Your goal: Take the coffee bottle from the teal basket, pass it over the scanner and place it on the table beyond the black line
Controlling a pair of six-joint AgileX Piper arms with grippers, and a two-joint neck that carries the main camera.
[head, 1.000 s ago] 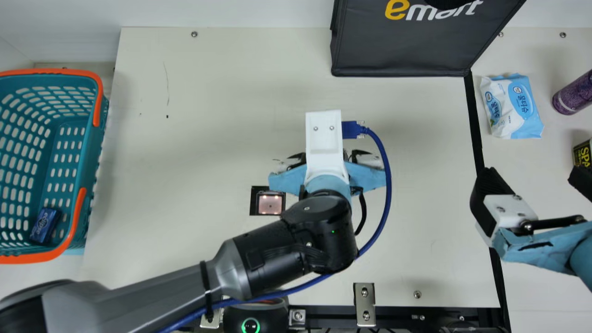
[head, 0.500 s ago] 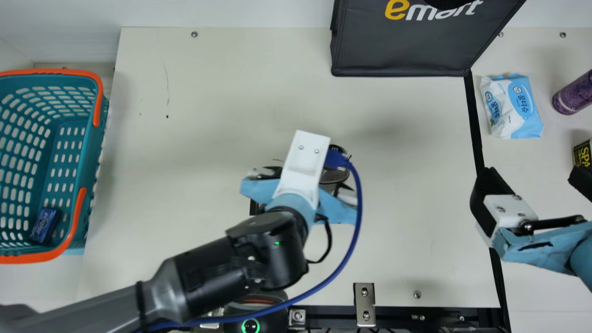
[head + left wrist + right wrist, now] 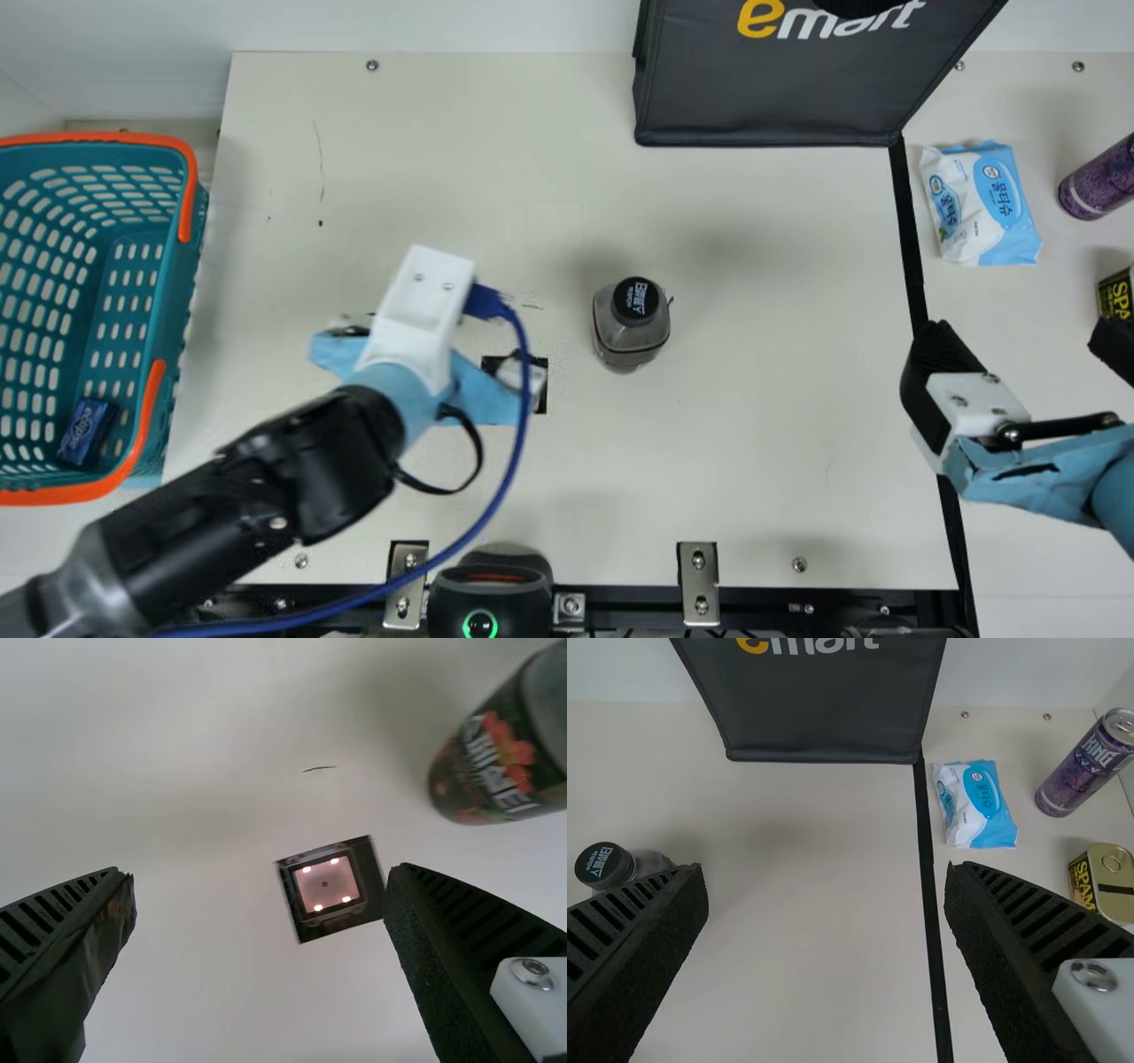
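Observation:
My left gripper (image 3: pixel 421 310) is above the table, left of the coffee bottle (image 3: pixel 631 323) and partly over the scanner square (image 3: pixel 541 400). In the left wrist view that gripper (image 3: pixel 261 873) is open with nothing between its fingers; the scanner (image 3: pixel 328 886) lies below and the bottle (image 3: pixel 500 762) stands apart from it. The bottle is upright, black-capped, left of the black line (image 3: pixel 907 230). My right gripper (image 3: pixel 1019 341) is open over the line; in its wrist view the gripper (image 3: pixel 828 873) holds nothing, with the bottle (image 3: pixel 647 861) partly behind one finger.
The teal basket (image 3: pixel 177 301) at the left holds a small blue pack (image 3: pixel 87 431). A dark bag (image 3: pixel 780 97) stands at the back. Beyond the line are wet wipes (image 3: pixel 983 204), a purple can (image 3: pixel 1099 182) and a yellow tin (image 3: pixel 1116 294). A black device (image 3: pixel 489 589) sits at the front edge.
My left gripper has moved left, away from the bottle, which stands uncovered on the table and was mostly hidden beneath the gripper before. The right arm has stayed still.

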